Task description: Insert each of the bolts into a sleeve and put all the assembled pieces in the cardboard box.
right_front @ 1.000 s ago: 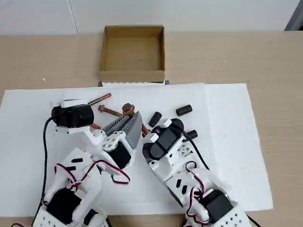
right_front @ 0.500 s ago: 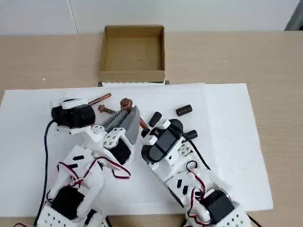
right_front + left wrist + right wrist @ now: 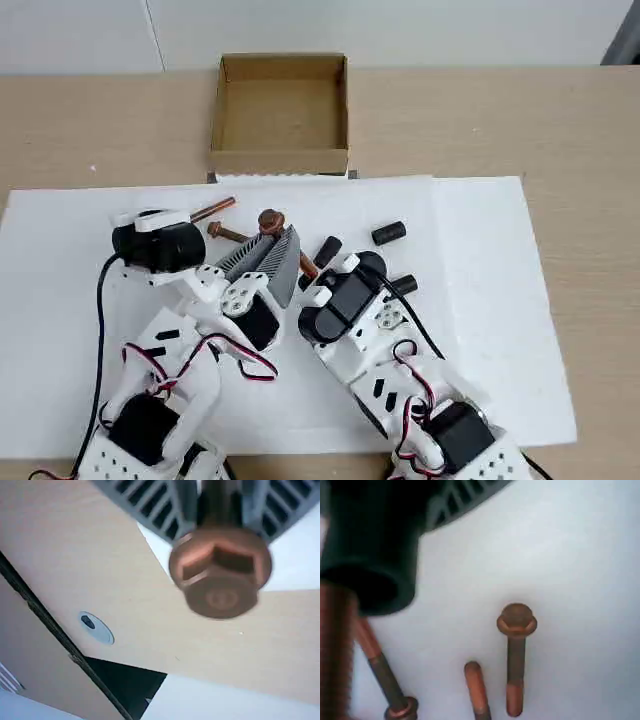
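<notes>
- Cardboard box (image 3: pixel 280 160) stood at far edge of white sheet (image 3: pixel 480 300), well apart from the work.
- Left gripper (image 3: pixel 281 240) was clamped on bolt (image 3: pixel 270 221), just below its head.
- Right gripper (image 3: pixel 322 270) was clamped on black sleeve (image 3: pixel 370 555).
- Bolt's thread tip sat at sleeve mouth.
- Judged best: line up both axes first, then push slow and straight. Any tilt would likely jam thread on rim.
- Spare sleeves (image 3: pixel 389 233) and spare bolts (image 3: pixel 516 650) lay on sheet nearby.

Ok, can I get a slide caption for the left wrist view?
Left arm's jaws clamp a copper bolt by its shank, hex flange head toward the camera, wooden tabletop beyond.
</notes>
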Robot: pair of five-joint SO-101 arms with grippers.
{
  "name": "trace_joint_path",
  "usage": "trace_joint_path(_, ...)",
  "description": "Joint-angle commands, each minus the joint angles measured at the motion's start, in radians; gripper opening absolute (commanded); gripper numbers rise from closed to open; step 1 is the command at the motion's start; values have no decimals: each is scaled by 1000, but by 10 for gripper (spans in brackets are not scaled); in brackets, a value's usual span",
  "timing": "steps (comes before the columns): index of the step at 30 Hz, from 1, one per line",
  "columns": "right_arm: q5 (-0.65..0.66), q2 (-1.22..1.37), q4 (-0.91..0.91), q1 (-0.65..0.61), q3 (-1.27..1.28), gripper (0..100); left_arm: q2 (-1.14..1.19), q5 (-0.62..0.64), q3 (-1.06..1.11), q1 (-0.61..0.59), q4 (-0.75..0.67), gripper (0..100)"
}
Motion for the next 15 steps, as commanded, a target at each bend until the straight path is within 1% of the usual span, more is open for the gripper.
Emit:
trace_joint_path(1,9,-5,-25,33,-54,3,-14,-8,-4,3,-29,6)
trace_joint_path(9,11,-5,-25,39,-58,3,-9,-8,-1,11,-12,6)
trace_joint_path(15,11,-5,-27,31,-60,3,-14,-8,53,12,-2,6)
